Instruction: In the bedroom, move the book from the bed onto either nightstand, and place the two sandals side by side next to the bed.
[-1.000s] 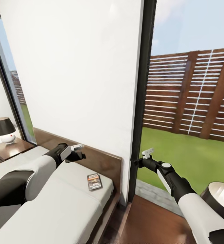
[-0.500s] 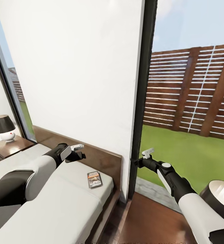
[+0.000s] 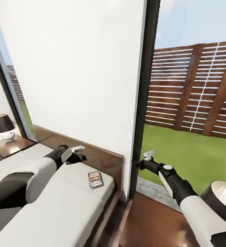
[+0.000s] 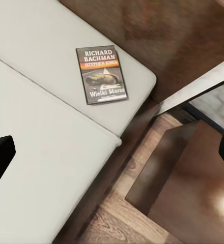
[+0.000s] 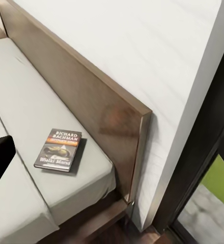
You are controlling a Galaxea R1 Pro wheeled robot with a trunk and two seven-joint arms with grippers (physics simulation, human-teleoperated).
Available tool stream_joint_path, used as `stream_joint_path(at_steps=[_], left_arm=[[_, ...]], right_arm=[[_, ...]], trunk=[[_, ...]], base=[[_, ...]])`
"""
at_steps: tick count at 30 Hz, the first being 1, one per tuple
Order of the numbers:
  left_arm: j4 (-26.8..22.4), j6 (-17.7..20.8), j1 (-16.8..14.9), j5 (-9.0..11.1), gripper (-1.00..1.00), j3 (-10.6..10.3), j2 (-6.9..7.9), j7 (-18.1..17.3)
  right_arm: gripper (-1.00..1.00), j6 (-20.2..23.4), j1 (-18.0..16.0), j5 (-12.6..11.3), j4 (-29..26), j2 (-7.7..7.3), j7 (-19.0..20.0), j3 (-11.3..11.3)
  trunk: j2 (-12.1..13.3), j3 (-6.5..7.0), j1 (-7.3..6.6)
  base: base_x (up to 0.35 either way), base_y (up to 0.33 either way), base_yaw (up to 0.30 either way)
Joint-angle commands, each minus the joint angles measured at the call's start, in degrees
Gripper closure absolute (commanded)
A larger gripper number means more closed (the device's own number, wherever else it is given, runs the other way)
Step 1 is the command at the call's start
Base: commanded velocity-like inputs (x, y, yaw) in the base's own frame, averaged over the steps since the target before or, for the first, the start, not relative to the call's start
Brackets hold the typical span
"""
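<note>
The book (image 3: 95, 179) lies flat on the pale mattress of the bed (image 3: 68, 206), near the corner by the wooden headboard (image 3: 102, 161). Its dark cover with white lettering faces up in the left wrist view (image 4: 102, 74) and in the right wrist view (image 5: 59, 149). My left gripper (image 3: 79, 153) hovers open above the mattress, up and to the left of the book, holding nothing. My right gripper (image 3: 146, 158) hangs open and empty by the dark window frame (image 3: 143, 103), right of the bed. A nightstand (image 3: 13, 145) stands at the far left. The sandals are out of view.
A black-shaded lamp (image 3: 2, 127) sits on the far-left nightstand. Another lamp shade (image 3: 222, 195) shows at the lower right, close to my right arm. Wood floor (image 3: 150, 223) runs between the bed's side and a second nightstand. A white wall rises behind the headboard.
The whole picture has shifted a little: the book, lamp and headboard sit slightly higher, so the camera moved. Both arms keep the same pose.
</note>
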Motion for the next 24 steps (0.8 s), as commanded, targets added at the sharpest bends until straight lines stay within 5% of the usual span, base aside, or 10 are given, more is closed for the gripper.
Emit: stream_joint_path(at_steps=[1, 24], left_arm=[[-0.01, 0.01, 0.0, 0.02, -1.0, 0.0, 0.0, 0.0], [-0.5, 0.82, -0.02, 0.47, -1.0, 0.09, 0.03, 0.09]], right_arm=[[-1.0, 0.0, 0.0, 0.0, 0.0, 0.0, -0.02, 0.0], [-1.0, 0.01, 0.0, 0.0, 0.0, 0.04, -0.08, 0.07]], trunk=[[-0.01, -0.09, 0.0], [-0.01, -2.04, 0.0]], base=[[0.0, 0.0, 0.0], [0.0, 0.0, 0.0]])
